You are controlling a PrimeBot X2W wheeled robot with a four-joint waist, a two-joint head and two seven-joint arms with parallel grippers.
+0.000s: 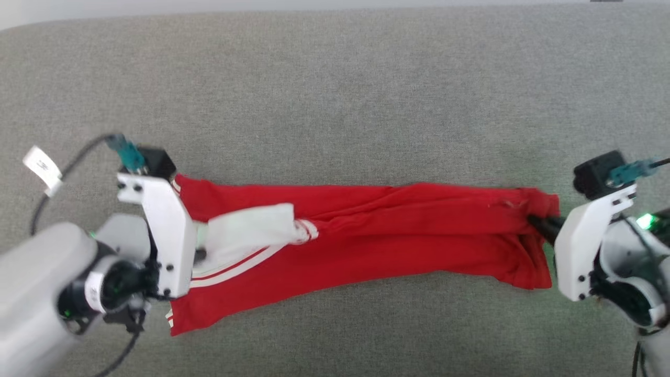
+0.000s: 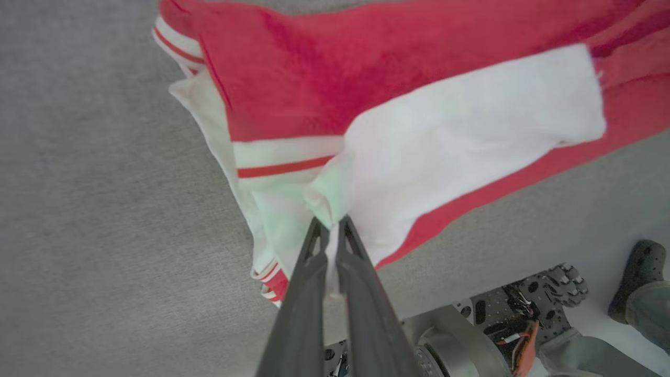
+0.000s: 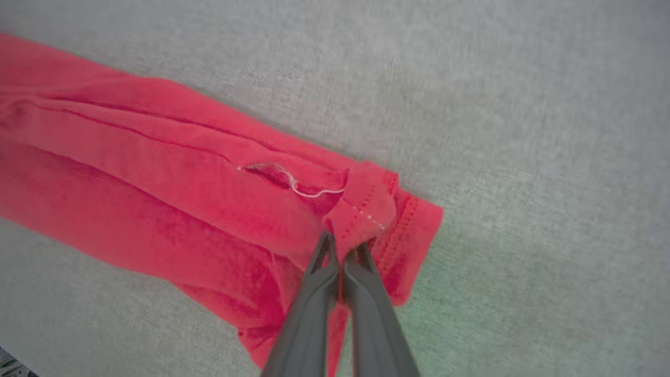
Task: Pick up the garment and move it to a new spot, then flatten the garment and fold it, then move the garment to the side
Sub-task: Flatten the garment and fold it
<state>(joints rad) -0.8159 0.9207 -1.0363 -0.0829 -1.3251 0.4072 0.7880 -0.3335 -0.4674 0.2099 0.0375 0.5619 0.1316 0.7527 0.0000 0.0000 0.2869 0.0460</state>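
Left pincer point(image 2: 331, 222) comes up from 6 o'clock, fingers pinched together on a bunched white fold of the garment point(image 2: 324, 78). Red body spreads from 11 to 3 o'clock over the grey table point(image 2: 104, 209). White sleeve panel point(image 2: 471, 131) runs toward 2 o'clock. Striped hem at 7 o'clock. Robot base point(image 2: 471, 335) at 5 o'clock, a person's shoe point(image 2: 641, 272) at 4 o'clock.

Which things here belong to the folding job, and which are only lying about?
Of the job:
garment
left tool, shut on its white part
right tool, shut on its red hem

Lying about:
grey surface
a person's shoe
robot base
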